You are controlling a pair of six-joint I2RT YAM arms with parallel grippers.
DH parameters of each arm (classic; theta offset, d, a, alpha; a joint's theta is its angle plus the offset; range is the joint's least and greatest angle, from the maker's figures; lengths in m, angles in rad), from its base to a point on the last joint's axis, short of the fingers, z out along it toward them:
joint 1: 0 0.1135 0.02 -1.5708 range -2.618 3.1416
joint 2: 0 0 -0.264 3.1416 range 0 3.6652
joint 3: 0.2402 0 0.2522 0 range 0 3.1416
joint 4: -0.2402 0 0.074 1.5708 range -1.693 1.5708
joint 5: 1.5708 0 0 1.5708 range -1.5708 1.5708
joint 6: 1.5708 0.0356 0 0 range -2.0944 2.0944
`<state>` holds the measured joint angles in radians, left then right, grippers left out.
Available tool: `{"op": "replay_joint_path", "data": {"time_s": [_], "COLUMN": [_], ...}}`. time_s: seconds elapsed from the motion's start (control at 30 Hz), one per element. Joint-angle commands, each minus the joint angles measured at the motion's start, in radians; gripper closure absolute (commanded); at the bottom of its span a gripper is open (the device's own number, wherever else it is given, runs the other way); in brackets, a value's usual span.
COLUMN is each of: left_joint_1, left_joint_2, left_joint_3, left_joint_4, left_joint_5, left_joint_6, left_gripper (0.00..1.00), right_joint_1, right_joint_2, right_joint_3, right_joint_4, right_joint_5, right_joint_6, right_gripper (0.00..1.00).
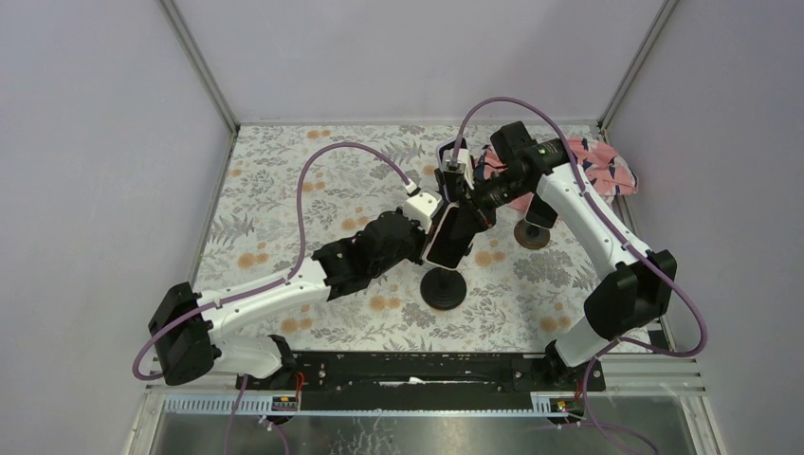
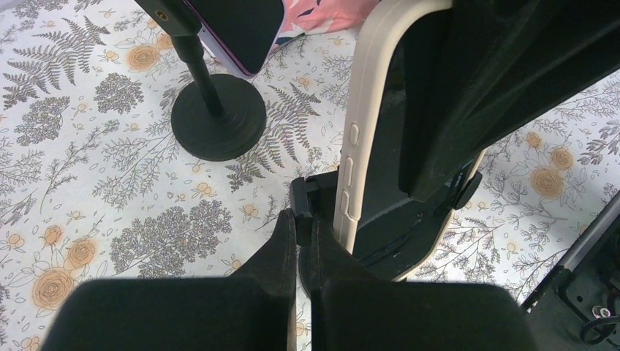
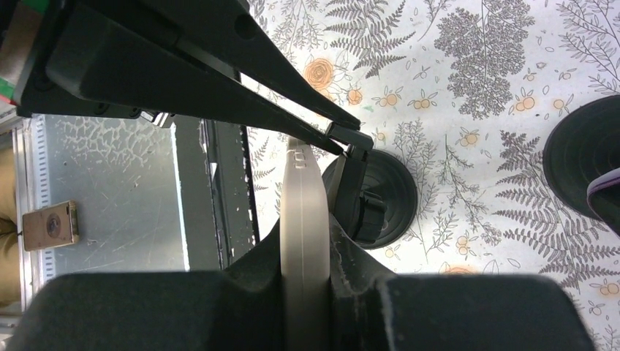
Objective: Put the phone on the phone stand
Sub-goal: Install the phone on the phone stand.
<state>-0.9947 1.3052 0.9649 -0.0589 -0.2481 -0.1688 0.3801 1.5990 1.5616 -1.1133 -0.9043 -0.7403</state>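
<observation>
Your left arm (image 1: 275, 294) stretches low and nearly straight from its base at the near left corner of the table (image 1: 284, 180) toward the middle. The left gripper (image 2: 297, 223) at its end has both jaws pressed flat together. Your right arm (image 1: 593, 223) rises from the near right corner toward the far edge, folds at the elbow and points leftward; the right gripper (image 3: 307, 241) is clamped on the phone (image 3: 300, 183) by its thin edges. The two grippers sit just beside each other.

Robot lab test cell, plain lilac walls (image 1: 95, 142), aluminium corner posts (image 1: 201, 66), floral table cover (image 1: 275, 180)
</observation>
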Motion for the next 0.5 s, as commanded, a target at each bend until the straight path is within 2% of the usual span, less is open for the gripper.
{"op": "replay_joint_path", "data": {"time_s": [0.0,0.47], "left_joint_1": [0.044,0.050], "left_joint_2": [-0.034,-0.032], "left_joint_3": [-0.009,0.001], "left_joint_4": [-0.142,-0.163], "left_joint_5": [-0.165,-0.240], "left_joint_6": [0.045,0.022], "left_gripper": [1.00,1.00], "right_joint_1": [-0.057,-0.055], "right_joint_2": [0.066,0.080], "right_joint_3": [-0.028,-0.019], "right_joint_4": [0.011,0.015], "right_joint_5": [0.601,0.680], "right_joint_6": [-0.045,0.000], "right_gripper": [1.00,1.00]}}
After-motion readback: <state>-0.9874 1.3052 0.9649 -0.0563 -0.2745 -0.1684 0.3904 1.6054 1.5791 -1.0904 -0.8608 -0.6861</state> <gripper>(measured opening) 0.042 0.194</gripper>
